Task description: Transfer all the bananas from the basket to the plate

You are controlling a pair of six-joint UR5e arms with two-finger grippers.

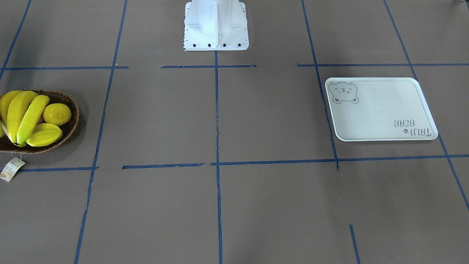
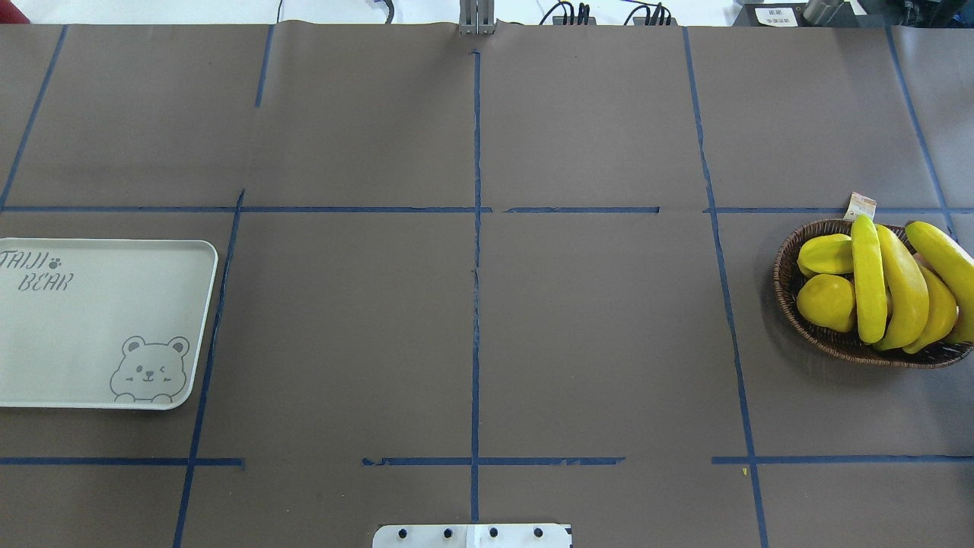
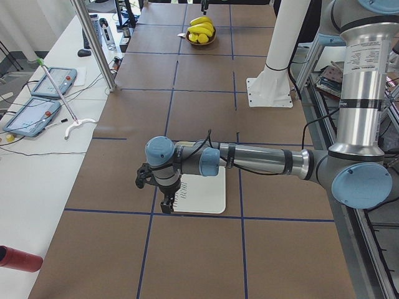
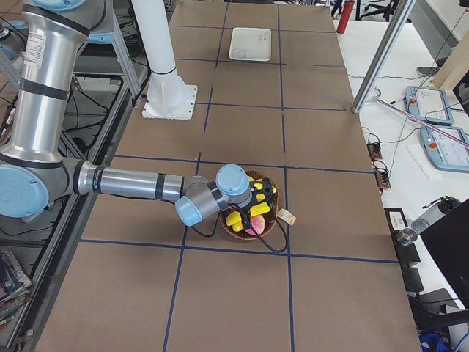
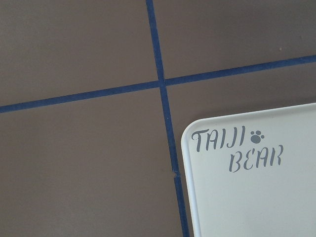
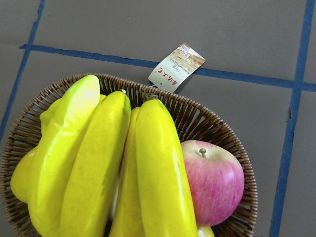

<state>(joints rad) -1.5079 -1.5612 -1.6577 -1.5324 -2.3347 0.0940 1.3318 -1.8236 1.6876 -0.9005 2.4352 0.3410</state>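
Fingers of the left gripper (image 3: 167,204) (image 4: 261,199) and the right gripper show only in the side views; whether they are parted or closed cannot be told. Left gripper hangs above the lettered corner of the plate (image 2: 91,327), which lies on the table (image 2: 472,320) at the robot's left. Right gripper hangs above the basket (image 2: 782,266) at the robot's right. All four bananas (image 2: 902,285) lie in the basket, side by side, with a starfruit (image 2: 825,255), a lemon (image 2: 825,301) and an apple (image 6: 212,190). Tag (image 6: 177,66) lies outside the rim, on the table.
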